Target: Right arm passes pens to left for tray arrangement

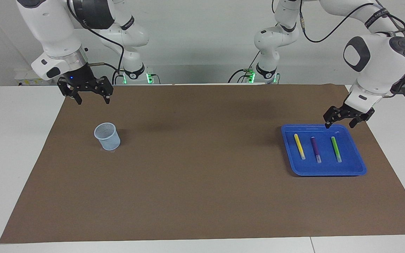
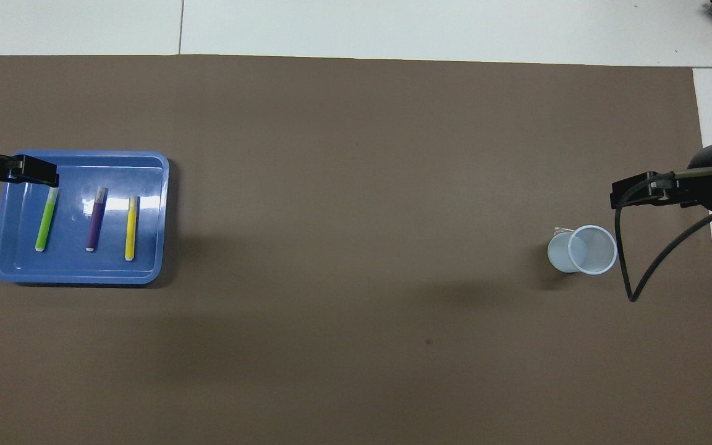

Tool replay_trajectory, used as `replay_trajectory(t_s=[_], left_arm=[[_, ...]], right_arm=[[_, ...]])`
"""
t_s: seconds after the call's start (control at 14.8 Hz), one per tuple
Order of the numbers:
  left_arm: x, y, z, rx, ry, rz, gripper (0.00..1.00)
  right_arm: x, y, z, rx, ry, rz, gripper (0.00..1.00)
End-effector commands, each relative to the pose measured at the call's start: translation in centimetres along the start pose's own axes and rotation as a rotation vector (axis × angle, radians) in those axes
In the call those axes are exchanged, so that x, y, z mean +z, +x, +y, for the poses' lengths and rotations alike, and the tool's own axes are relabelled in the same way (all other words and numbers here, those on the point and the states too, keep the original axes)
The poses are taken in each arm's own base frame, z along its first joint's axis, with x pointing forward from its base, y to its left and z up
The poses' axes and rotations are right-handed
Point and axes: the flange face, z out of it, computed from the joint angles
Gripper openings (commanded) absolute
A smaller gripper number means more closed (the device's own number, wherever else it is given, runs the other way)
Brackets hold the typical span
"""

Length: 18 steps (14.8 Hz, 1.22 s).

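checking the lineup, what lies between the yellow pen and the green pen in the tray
The purple pen lies between the yellow pen and the green pen, all three side by side in the tray. Both views show it.

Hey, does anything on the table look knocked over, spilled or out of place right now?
Nothing stands out. The yellow pen, purple pen and green pen lie side by side, apart, in the blue tray. The pale cup stands upright. Left gripper and right gripper hang open, holding nothing.

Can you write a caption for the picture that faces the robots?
Yellow pen, purple pen and green pen lie in the blue tray; the left arm rises, the right arm waits, grippers open.
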Motion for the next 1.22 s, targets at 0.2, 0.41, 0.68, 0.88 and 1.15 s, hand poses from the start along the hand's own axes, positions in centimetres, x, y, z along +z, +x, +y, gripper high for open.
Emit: replay_trajectory(t_s=[0.2, 0.41, 0.68, 0.88, 1.15], left_arm=[[-6.0, -3.2, 4.0, -0.019, -0.032, -0.012, 1.00], [-7.9, -3.8, 5.1, -0.028, -0.026, 0.002, 1.00], [-10.0, -3.7, 6.7, 0.022, 0.045, 0.045, 1.00], [-9.9, -3.7, 6.6, 0.017, 0.038, 0.055, 1.00], [-9.3, -3.9, 6.3, 0.014, 0.037, 0.035, 1.00]], right_arm=[[0.1, -0.7, 0.1, 0.011, 0.021, -0.008, 1.00], [0.2, -0.9, 0.5, 0.017, 0.022, -0.025, 1.00], [0.0, -0.8, 0.5, 0.019, 0.023, -0.021, 1.00], [0.0, -0.8, 0.5, 0.019, 0.023, -0.019, 1.00], [0.0, -0.8, 0.5, 0.019, 0.023, -0.016, 1.00]])
